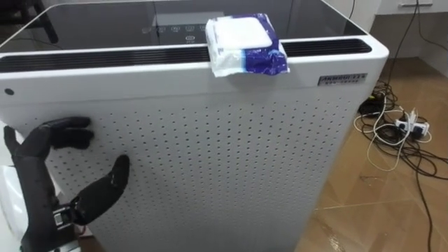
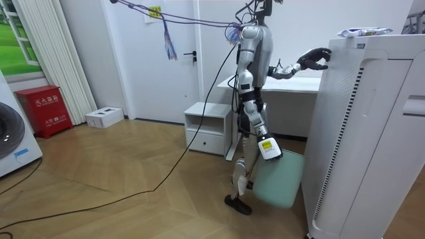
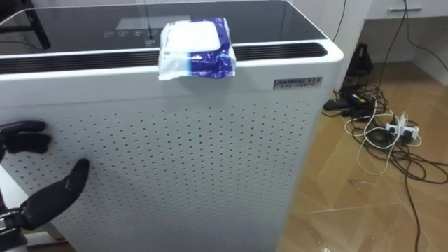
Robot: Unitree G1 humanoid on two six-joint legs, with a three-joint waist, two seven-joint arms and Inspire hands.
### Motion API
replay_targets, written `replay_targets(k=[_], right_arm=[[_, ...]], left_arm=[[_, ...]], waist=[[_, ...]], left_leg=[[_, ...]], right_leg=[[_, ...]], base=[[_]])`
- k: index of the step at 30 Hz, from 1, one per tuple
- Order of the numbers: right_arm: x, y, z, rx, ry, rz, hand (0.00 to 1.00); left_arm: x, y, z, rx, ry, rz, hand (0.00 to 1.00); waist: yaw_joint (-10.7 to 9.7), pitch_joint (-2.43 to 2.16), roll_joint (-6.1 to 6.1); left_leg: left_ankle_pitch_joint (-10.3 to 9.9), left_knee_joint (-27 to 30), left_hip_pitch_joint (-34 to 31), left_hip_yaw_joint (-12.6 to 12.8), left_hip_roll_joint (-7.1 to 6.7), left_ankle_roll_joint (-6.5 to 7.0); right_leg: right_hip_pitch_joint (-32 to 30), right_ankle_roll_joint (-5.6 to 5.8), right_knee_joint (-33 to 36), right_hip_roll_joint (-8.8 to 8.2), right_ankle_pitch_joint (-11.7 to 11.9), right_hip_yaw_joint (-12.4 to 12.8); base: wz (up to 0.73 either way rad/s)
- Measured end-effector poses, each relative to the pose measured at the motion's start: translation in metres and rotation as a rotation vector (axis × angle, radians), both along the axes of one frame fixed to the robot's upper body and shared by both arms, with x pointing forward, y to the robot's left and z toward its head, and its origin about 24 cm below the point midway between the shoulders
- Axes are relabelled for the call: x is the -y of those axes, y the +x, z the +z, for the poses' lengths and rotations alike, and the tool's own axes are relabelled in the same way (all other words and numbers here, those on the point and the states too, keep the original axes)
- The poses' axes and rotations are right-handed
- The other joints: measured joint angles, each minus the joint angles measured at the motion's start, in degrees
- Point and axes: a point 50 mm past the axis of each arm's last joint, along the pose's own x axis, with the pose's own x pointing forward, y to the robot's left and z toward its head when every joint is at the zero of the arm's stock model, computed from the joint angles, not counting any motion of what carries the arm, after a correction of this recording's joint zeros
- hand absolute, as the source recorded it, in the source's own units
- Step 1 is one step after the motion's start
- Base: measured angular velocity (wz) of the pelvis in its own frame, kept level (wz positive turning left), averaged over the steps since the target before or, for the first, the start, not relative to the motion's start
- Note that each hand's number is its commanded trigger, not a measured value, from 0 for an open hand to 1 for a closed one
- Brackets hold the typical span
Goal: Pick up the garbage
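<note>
- One blue-and-white packet [image 1: 245,43] lies flat on top of a tall white air purifier [image 1: 210,161]. It sits at the front edge, across the dark vent slot, and its near end just overhangs the perforated front panel.
- Neither hand touches the packet; it rests well above and to the right of the left hand [image 1: 38,175].
- That left hand is raised in front of the perforated panel, high on its left side. The fingers [image 1: 68,133] bend loosely toward the panel, the thumb stands well apart below them, and nothing is between them.
- Whether the fingertips touch the panel cannot be told.
- In the room view the robot stands just beside the purifier, facing it, with the left arm stretched forward toward the upper part of its front.
- Its right hand [image 2: 267,149] hangs low by the thigh at the rim of a pale green bin [image 2: 279,180]. I cannot tell whether that hand grips the bin.
- A tangle of cables [image 1: 392,136] and a white power strip [image 1: 413,127] lie on the wooden floor [image 1: 378,217] to the right of the purifier.
- Behind the robot stand a white nightstand [image 2: 209,126] and a white door [image 2: 169,60]; a red box [image 2: 43,109] sits at the room view's left.
</note>
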Motion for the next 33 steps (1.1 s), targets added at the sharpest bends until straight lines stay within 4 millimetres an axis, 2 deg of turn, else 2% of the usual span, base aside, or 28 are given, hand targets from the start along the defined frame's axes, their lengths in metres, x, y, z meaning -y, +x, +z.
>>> replay_targets(k=[3,5,8,13,22,29,33], right_arm=[[0.000,0.001,0.000,0.002,-0.005,0.011,1.00],[-0.001,0.002,0.000,0.001,-0.009,0.021,1.00],[-0.001,0.002,0.000,0.000,-0.013,0.033,1.00],[-0.001,-0.001,0.000,-0.010,-0.010,0.035,1.00],[-0.001,0.000,0.000,-0.010,0.000,0.042,1.00],[-0.002,0.002,0.000,-0.007,0.009,0.051,1.00],[-0.003,0.002,0.000,-0.008,0.019,0.056,1.00]], left_arm=[[0.008,-0.001,0.022,0.111,0.032,-0.033,0.00],[0.023,0.001,0.048,0.273,0.076,-0.121,0.00],[0.034,0.003,0.065,0.387,0.160,-0.184,0.00],[0.043,0.005,0.070,0.387,0.275,-0.227,0.00],[0.051,0.000,0.083,0.425,0.328,-0.298,0.00],[0.059,0.001,0.080,0.379,0.357,-0.368,0.00],[0.063,0.001,0.079,0.371,0.360,-0.388,0.00]], waist=[[-0.17,-0.07,0.14],[-0.63,-0.09,0.58],[-1.21,-0.31,1.13],[-1.77,-0.53,1.42],[-1.32,-0.44,1.23],[-1.48,-0.16,0.78],[-2.26,-0.32,1.06]], left_leg=[[0.01,-0.04,0.20,0.00,-0.02,0.01],[0.03,-0.45,1.33,0.09,-0.02,0.04],[0.19,-1.32,2.92,0.81,0.05,0.02],[0.47,-2.42,4.42,1.26,0.07,-0.16],[0.58,-3.25,4.69,2.13,0.35,-0.27],[0.57,-3.53,4.65,2.44,0.46,-0.27],[0.57,-3.83,4.73,2.55,0.58,-0.27]], right_leg=[[0.10,0.00,0.01,-0.02,0.00,0.12],[0.96,0.01,0.02,-0.03,0.00,0.28],[1.84,0.02,0.01,0.07,-0.01,1.01],[2.23,0.01,0.01,0.30,-0.01,1.89],[1.86,-0.07,-0.02,0.60,0.03,2.78],[2.07,-0.14,-0.57,0.71,0.09,2.84],[2.06,-0.18,-0.76,0.79,0.13,2.81]], base=[[0.00],[-0.05],[-0.14],[-0.09],[-0.05],[0.00],[0.00]])
